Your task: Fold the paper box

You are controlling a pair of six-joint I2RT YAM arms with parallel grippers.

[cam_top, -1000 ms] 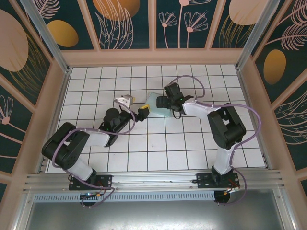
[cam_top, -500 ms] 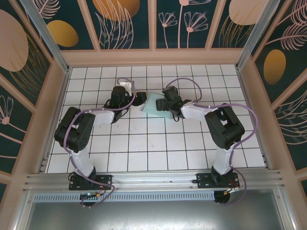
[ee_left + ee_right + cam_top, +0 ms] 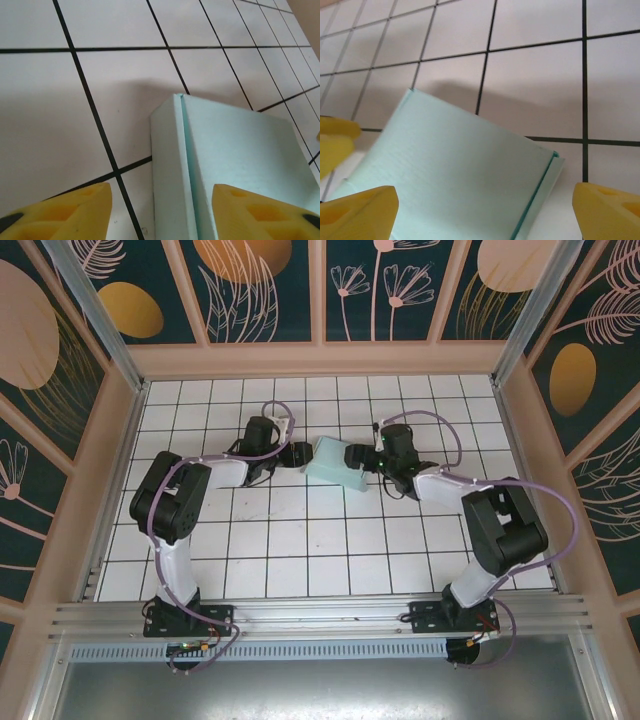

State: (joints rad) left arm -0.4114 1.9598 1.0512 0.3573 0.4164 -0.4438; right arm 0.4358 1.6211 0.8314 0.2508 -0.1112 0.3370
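Seemingly you're finishing: the pale mint-green card paper box stands formed, left claw and right claw released at its ends; next, press its side seam shut.

Bright, even overhead light; soft shadow beyond paper box; wrist views soft up close.

The table has white squares with black lines. Dark walls with flowers and orange rounds stand along its far edge and sides. A grey metal rail runs along its near edge.
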